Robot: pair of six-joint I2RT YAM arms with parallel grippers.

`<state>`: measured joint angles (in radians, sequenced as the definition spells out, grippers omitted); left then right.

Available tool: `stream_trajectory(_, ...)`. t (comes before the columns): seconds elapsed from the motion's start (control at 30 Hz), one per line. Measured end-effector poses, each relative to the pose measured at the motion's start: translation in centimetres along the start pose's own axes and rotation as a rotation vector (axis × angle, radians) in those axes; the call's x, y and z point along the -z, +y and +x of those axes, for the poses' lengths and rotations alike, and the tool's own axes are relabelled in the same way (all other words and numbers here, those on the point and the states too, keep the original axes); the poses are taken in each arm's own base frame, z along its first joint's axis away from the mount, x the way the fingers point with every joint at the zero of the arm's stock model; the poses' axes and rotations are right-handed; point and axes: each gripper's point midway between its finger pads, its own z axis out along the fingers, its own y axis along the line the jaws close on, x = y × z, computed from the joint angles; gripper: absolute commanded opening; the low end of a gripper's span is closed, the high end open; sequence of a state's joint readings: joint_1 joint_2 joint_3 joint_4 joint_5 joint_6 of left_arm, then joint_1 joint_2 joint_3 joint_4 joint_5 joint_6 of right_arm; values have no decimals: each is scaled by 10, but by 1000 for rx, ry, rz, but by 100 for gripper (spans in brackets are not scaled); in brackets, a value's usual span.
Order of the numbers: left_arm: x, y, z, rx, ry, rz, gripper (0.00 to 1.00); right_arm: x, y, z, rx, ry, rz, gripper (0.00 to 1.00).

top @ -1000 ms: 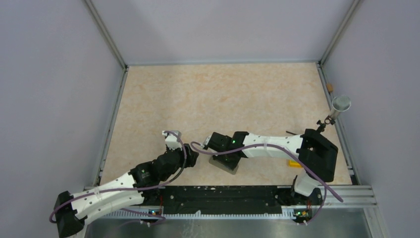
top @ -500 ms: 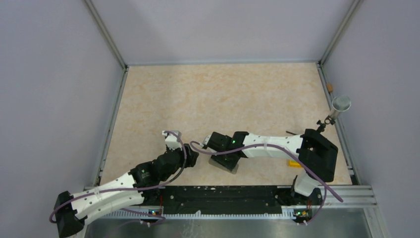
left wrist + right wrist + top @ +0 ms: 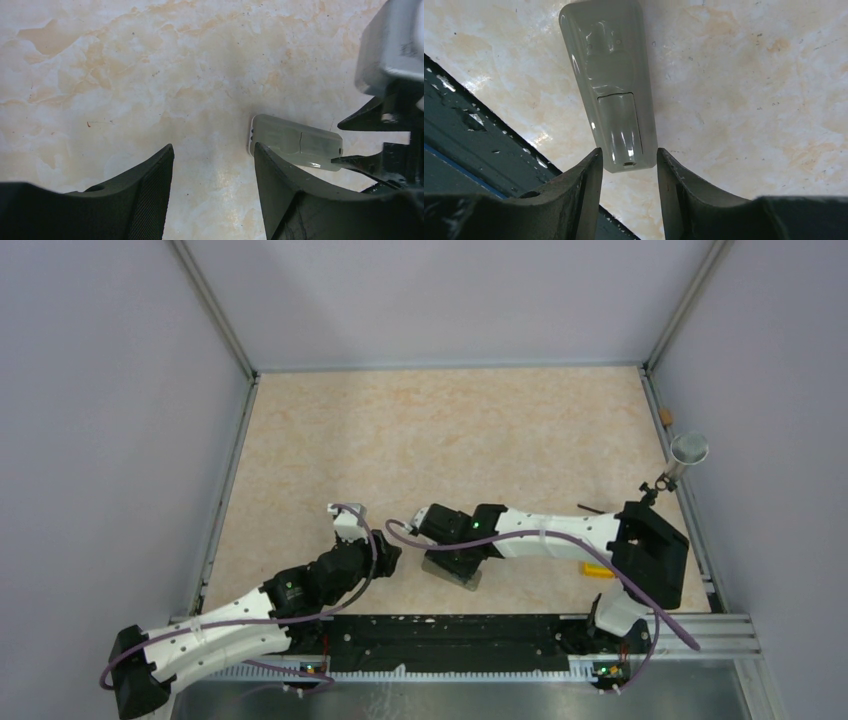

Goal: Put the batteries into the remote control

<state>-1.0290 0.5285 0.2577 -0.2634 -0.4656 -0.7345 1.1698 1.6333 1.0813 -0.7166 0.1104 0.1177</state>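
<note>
Top external: left gripper and right gripper sit near each other. The remote control lies under the right fingers, just ahead of the black rail. A yellow stick lies well to the right of the right fingers, by that arm's elbow. Right wrist has edged slightly away from the left gripper since a second ago; remote in the same spot.

Left wrist: fingers released, bare table between them. Remote grey back up, just outside the right-hand fingertip; right gripper crowds its far end.

Right wrist: fingers part open over the remote's near end, not gripping it. Battery cover seam visible; rail beside the left finger
</note>
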Motion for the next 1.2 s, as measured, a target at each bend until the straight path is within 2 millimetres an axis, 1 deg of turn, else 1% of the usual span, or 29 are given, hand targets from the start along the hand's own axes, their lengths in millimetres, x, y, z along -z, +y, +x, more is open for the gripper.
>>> stream_trajectory(0.07, 0, 0, 0, 0, 0, 0, 62, 6, -1, -4, -13, -26, 4, 37)
stream_trajectory(0.1, 0, 0, 0, 0, 0, 0, 62, 10, -2, -7, -21, -43, 6, 33)
stream_trajectory(0.13, 0, 0, 0, 0, 0, 0, 62, 14, -2, -10, -30, -63, 8, 27)
stream_trajectory(0.2, 0, 0, 0, 0, 0, 0, 62, 24, -4, -17, -53, -112, 10, 10)
stream_trajectory(0.27, 0, 0, 1, -2, 3, -2, 62, 31, -4, -21, -74, -151, 9, 0)
stream_trajectory(0.4, -1, 1, 2, -6, 9, -7, 62, 40, -6, -21, -117, -196, 7, 0)
stream_trajectory(0.5, -2, 2, 4, -9, 13, -12, 61, 36, -5, -18, -132, -199, 2, 0)
stream_trajectory(0.6, -2, 2, 4, -11, 16, -14, 61, 23, 2, -10, -147, -187, -26, 0)
stream_trajectory(0.7, -2, 2, 4, -10, 15, -14, 62, -7, 8, 13, -159, -110, -42, 0)
stream_trajectory(0.77, -2, 2, 4, -10, 16, -14, 62, -15, 11, -2, -179, -158, -60, 0)
stream_trajectory(0.87, -2, 3, 4, -11, 16, -14, 61, -17, 14, -14, -202, -208, -77, 0)
stream_trajectory(0.97, -2, 3, 5, -14, 20, -18, 61, -15, 13, -15, -210, -220, -80, 0)
stream_trajectory(1.17, -4, 5, 8, -21, 30, -27, 61, -8, 6, 0, -214, -176, -47, 0)
stream_trajectory(1.2, -4, 5, 8, -21, 30, -27, 61, -6, 4, 2, -214, -174, -35, 2)
